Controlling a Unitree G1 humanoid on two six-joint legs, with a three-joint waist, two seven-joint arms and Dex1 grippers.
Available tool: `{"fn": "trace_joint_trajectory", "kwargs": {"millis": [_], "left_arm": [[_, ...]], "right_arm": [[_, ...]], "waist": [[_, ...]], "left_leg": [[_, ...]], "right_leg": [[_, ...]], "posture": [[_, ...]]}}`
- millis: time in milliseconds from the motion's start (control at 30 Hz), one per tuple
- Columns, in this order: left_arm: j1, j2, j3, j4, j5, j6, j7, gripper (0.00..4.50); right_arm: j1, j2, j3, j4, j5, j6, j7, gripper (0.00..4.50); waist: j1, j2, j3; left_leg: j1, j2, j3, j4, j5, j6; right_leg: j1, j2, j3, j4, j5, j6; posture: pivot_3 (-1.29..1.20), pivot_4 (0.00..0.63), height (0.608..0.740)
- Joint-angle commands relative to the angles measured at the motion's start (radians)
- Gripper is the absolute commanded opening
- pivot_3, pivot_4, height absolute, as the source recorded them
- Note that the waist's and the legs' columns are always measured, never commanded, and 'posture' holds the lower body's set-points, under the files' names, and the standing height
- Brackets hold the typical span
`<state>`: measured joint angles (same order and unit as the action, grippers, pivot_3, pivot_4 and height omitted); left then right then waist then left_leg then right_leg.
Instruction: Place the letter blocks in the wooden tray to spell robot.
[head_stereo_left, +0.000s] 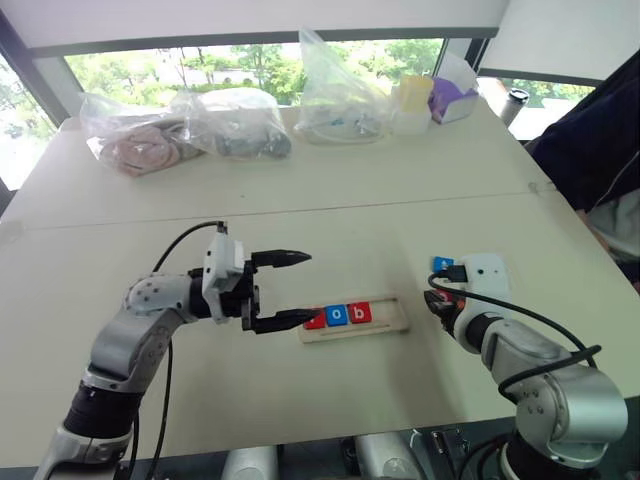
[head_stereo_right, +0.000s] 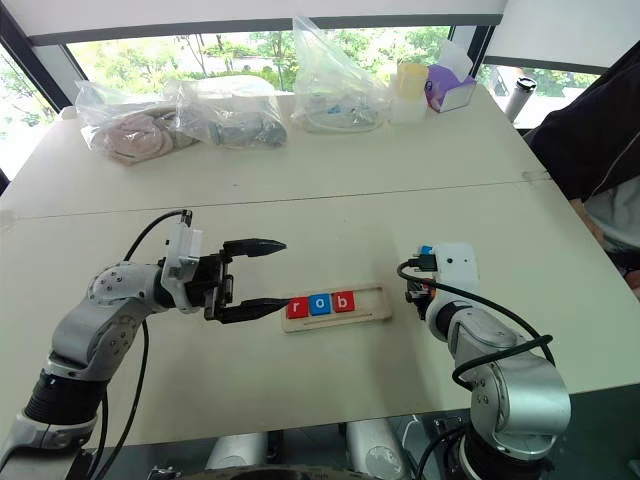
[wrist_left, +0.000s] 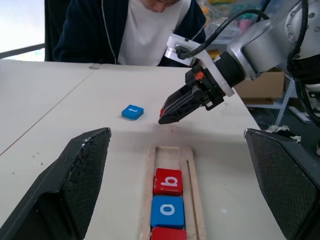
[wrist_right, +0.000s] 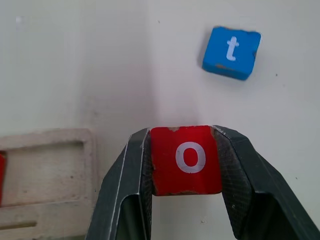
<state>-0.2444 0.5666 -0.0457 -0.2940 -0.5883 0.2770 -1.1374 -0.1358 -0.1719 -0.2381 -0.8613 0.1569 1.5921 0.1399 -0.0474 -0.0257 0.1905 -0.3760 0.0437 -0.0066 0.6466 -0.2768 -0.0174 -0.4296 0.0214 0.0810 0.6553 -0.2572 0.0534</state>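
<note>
I had the right gripper clamped on the red o block, the wooden tray lying lengthwise to its left, free slots nearest; left gripper wide

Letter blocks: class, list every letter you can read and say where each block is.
"o": red block held in the right gripper.
"t": blue block lying on the table.
"b": red block in the wooden tray.
"o": blue block beside it.
Third tray block: "r".
</note>
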Motion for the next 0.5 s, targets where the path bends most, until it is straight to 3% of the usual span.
{"fn": "trace_joint_trajectory", "kwargs": {"millis": [33, 200, 500], "left_arm": [[-0.009, 0.000, 0.010, -0.011, 0.003, -0.022, -0.001, 4.50], [-0.005, 0.000, 0.011, -0.014, 0.003, -0.022, 0.004, 4.50], [-0.018, -0.004, 0.007, 0.000, 0.009, -0.027, 0.001, 4.50]], "right_arm": [[0.017, -0.011, -0.006, 0.015, -0.002, -0.059, 0.004, 2.23], [0.012, -0.136, 0.002, 0.023, 0.057, -0.139, 0.110, 4.46], [0.152, -0.666, 0.011, 0.153, 0.191, -0.715, 0.703, 4.46]], "waist": [[0.000, 0.000, 0.000], [-0.001, 0.000, 0.000], [0.003, 0.000, 0.000]], "left_leg": [[0.000, 0.000, 0.000, 0.000, 0.000, 0.000], [0.000, 0.000, 0.000, 0.000, 0.000, 0.000], [0.000, 0.000, 0.000, 0.000, 0.000, 0.000]], "right_leg": [[0.000, 0.000, 0.000, 0.000, 0.000, 0.000], [0.000, 0.000, 0.000, 0.000, 0.000, 0.000], [0.002, 0.001, -0.001, -0.004, 0.000, 0.001]], "posture": [[0.00, 0.150, 0.740], [0.00, 0.150, 0.740], [0.00, 0.150, 0.740]]}}
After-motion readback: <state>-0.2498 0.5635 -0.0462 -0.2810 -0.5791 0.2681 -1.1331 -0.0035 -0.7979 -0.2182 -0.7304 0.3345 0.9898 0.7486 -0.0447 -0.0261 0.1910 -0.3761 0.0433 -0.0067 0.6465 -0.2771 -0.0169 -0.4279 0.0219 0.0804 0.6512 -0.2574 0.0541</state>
